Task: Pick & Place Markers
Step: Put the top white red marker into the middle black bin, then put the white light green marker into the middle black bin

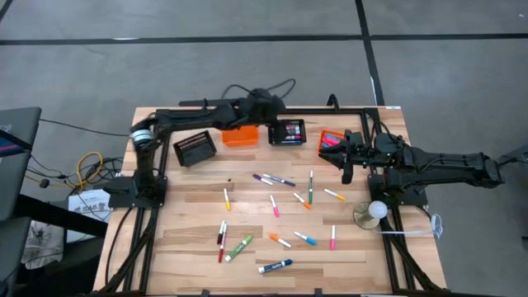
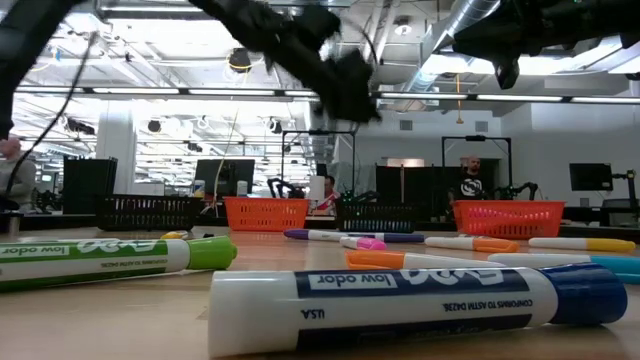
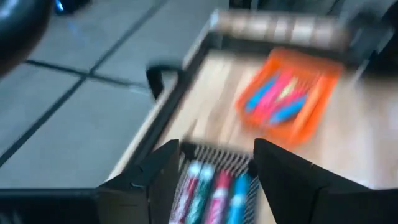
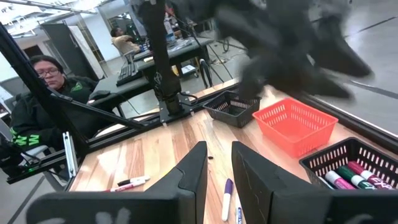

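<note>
Several capped markers in mixed colours lie scattered flat on the wooden table, among them a blue-capped one and a green one; both loom large in the low view. More markers lie in a black mesh basket and an orange one at the far edge. My left gripper hovers open over the black basket's markers; I place it by the high view. My right gripper hangs above the table beside the orange basket, fingers a narrow gap apart, holding nothing.
An empty black basket and an empty orange basket stand on the far left. A white ball on a round base sits near the right arm's mount. A dark frame rail runs along the far edge. A seated person is beyond the table.
</note>
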You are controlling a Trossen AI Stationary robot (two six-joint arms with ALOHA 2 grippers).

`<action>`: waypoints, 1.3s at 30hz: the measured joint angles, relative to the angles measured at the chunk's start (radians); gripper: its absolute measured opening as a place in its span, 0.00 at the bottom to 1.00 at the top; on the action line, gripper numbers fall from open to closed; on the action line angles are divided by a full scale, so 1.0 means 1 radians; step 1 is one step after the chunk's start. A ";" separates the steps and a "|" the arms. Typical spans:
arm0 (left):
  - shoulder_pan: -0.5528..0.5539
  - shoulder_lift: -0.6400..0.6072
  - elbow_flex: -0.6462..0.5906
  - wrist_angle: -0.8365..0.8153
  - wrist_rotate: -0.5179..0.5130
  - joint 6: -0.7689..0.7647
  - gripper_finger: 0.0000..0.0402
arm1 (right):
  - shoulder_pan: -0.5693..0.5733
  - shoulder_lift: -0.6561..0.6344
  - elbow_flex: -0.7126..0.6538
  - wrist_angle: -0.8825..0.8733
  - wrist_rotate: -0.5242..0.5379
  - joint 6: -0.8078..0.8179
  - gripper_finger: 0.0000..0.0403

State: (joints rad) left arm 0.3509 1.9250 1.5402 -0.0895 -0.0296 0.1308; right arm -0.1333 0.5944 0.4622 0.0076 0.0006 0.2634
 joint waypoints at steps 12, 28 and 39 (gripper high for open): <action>-0.197 -0.365 -0.307 -0.007 -0.042 -0.349 0.47 | 0.002 0.000 0.000 0.000 -0.004 0.000 0.16; -0.471 -0.414 -0.491 -0.007 -0.233 -0.809 0.45 | 0.002 0.002 0.000 -0.001 -0.084 0.000 0.16; -0.562 -0.414 -0.491 -0.005 -0.311 -0.810 0.45 | 0.002 0.003 0.000 -0.003 -0.107 0.000 0.16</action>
State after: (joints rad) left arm -0.2109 1.5108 1.0496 -0.0944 -0.3408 -0.6788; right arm -0.1314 0.5972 0.4622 0.0044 -0.1062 0.2630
